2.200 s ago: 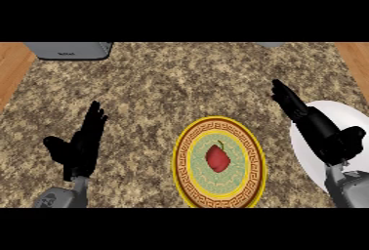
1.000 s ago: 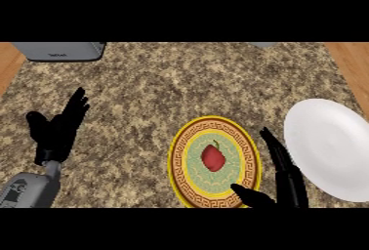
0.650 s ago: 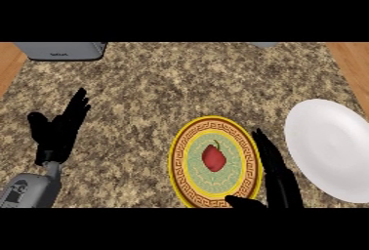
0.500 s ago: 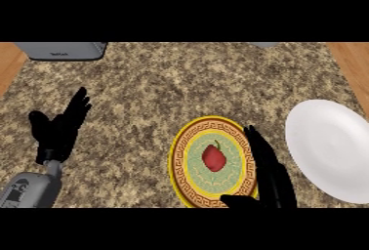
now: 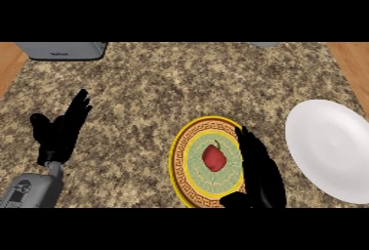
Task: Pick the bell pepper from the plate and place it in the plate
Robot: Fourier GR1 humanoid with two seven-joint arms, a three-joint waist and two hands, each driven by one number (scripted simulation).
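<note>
Item: small red bell pepper (image 5: 213,157) lay mid yellow-rimmed patterned plate (image 5: 181,166), your right hand (image 5: 256,171) spread-fingered just beside it, left hand (image 5: 61,128) resting open at counter's left; you needed fingers curled round it before lifting toward plain white plate (image 5: 328,149).

This is a kitchen, and the counter (image 5: 180,88) gives it away: a speckled granite-look top in browns and creams fills nearly the whole view. At the counter's far left edge sits a grey appliance (image 5: 61,50), only its front showing, too cropped to say what kind. On the counter, tableware: a patterned plate (image 5: 189,168) with a yellow rim and a green centre, a red pepper (image 5: 213,157) lying in its middle, and just right of it a plain white plate (image 5: 328,151). Past the counter's left and right sides there is wood-toned floor (image 5: 9,61).
</note>
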